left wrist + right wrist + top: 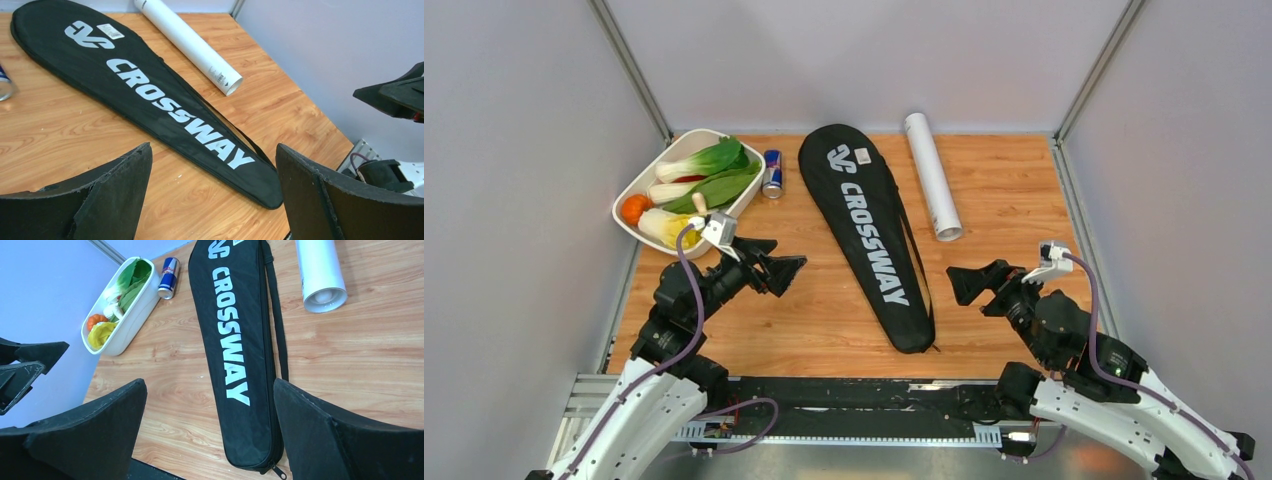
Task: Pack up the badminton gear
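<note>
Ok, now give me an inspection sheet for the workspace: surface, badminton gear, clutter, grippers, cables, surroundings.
Surface: wooden table, no spills seen.
Job's things: black CROSSWAY bag lies flat mid-table and looks zipped; white tube lies to its right, apart from it; no loose rackets or shuttlecocks seen.
Clutter: white tray of vegetables at the far left; drink can between it and the bag.
Grippers: left gripper and right gripper both open and empty, either side of the bag's narrow end.
Cables: purple cable on the left arm, another on the right; no snag seen.
Surroundings: plain pale walls on three sides.
</note>
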Motion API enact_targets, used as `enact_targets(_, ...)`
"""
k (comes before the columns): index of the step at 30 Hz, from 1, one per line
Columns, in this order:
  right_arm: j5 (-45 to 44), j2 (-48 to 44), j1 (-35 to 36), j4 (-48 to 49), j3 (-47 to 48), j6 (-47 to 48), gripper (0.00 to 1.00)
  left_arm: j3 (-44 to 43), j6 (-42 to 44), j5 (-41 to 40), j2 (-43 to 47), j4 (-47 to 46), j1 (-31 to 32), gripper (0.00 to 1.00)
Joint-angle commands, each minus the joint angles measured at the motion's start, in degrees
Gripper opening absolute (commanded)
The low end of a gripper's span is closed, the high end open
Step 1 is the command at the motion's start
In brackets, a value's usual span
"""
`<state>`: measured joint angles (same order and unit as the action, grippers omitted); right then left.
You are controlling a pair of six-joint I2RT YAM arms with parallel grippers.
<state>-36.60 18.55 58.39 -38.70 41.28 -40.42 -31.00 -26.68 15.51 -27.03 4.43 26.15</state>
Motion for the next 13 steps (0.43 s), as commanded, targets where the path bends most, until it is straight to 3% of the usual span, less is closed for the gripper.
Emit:
enact_targets(1,-0.8,-0.7,0.4,2.0,1.0,1.7,1.0,-0.6,1.6,-1.5,0.1,-0.4,0.0,0.97)
enact_targets(13,-0.9,2.9,0.3,2.0,1.8,2.9,1.0,-1.1,1.7,-2.9,0.1,0.3,0.0,0.97)
